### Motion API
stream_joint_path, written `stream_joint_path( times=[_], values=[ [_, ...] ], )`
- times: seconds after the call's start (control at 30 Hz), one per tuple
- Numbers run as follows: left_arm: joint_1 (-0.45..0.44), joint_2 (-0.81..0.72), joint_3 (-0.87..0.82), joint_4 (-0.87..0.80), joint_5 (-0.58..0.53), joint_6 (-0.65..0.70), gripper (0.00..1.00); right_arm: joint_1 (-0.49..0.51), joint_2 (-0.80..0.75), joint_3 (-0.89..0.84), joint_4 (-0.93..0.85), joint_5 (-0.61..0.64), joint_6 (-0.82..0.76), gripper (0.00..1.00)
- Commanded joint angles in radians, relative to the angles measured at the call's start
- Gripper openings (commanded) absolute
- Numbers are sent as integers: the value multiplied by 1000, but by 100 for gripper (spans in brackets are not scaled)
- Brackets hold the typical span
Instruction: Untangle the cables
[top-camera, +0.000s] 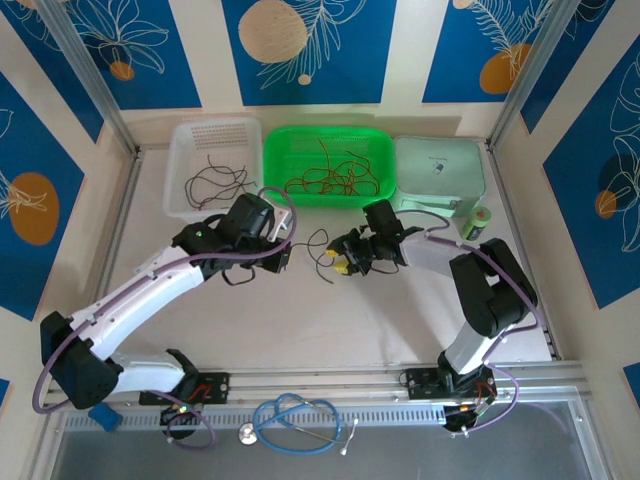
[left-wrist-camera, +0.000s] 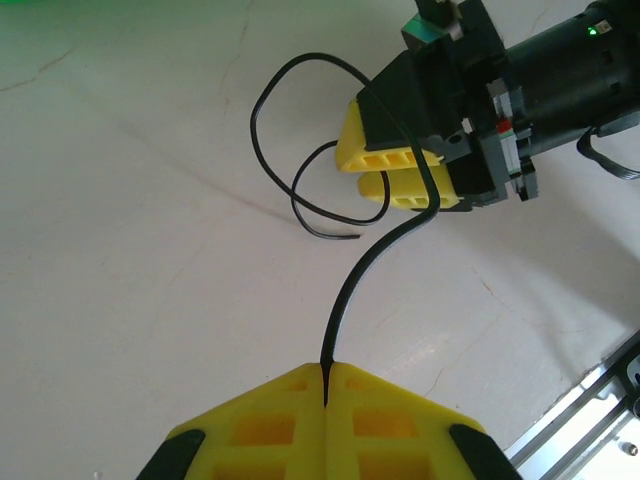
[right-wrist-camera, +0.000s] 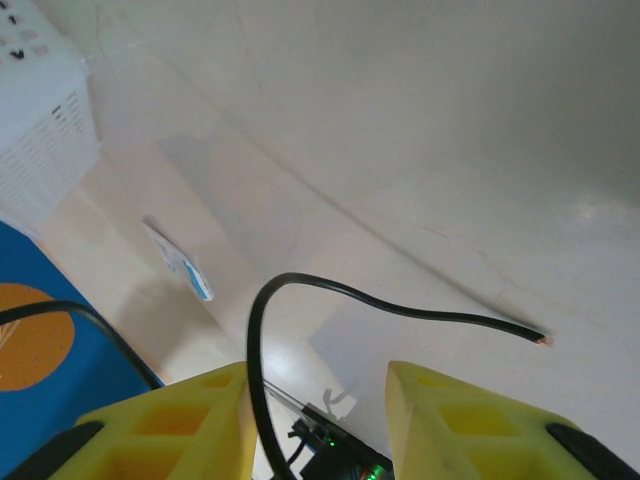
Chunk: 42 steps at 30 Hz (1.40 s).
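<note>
From the top view, the left gripper (top-camera: 283, 255) and right gripper (top-camera: 340, 258) face each other mid-table with one black cable (top-camera: 320, 246) curling between them. The rest of the cables sit at the back, red ones in the green basket (top-camera: 375, 145) and a few black ones in the white basket (top-camera: 180, 160). Left wrist view: the left gripper (left-wrist-camera: 325, 375) is clamped right down on one end of the black cable (left-wrist-camera: 345, 290), fingers pressed together with the wire coming out of the seam. From there it runs up and across the right gripper (left-wrist-camera: 356, 172), then loops loosely over the table (left-wrist-camera: 120, 300) with the free end lying flat. Right wrist view: the right gripper (right-wrist-camera: 315, 385) has its fingers clearly apart, with the black cable (right-wrist-camera: 400, 305) coming up through the gap close to one finger, not pinched as far as I can tell, and the cut tip hanging out past it. So my read is the job here is pulling this one wire straight. I'd keep the left pinch solid, centre the wire between the right fingers before closing, and grab near the loop rather than at the tip. Then draw the two apart slowly so the curl opens out instead of knotting or slipping from the left side.
</note>
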Motion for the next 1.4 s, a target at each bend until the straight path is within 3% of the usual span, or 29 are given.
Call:
stream_joint_path(
  times=[0.0, 0.17, 0.27, 0.7, 0.97, 1.0, 1.1, 1.17, 1.27, 1.37],
  values=[
    [-5, -24, 38, 1, -13, 17, 0, 10, 7, 34, -19, 8, -14, 31],
    [-6, -41, 106, -29, -20, 32, 0, 9, 10, 24, -45, 62, -28, 8],
    [-5, -59, 179, -61, -37, 51, 0, 8, 24, 17, -45, 84, -28, 0],
    [-6, -120, 433, -147, -168, 152, 0, 13, 78, 14, -2, 77, -6, 0],
    [-6, -88, 427, -135, -140, 189, 0, 20, 71, 31, 0, 73, -6, 0],
    [-6, -87, 400, -121, -119, 207, 8, 21, 69, 33, -2, 72, -8, 0],
    [-6, -81, 268, -59, -11, 284, 45, 23, 60, 40, -14, 71, -18, 0],
    [-6, -63, 157, -9, 97, 354, 62, 23, 50, 44, -29, 77, -28, 0],
    [-7, -38, -35, 129, 183, 435, 70, 23, 36, 48, -51, 91, -45, 0],
    [-7, -18, -199, 316, 213, 547, 73, 21, 28, 48, -58, 92, -51, 0]
  ],
)
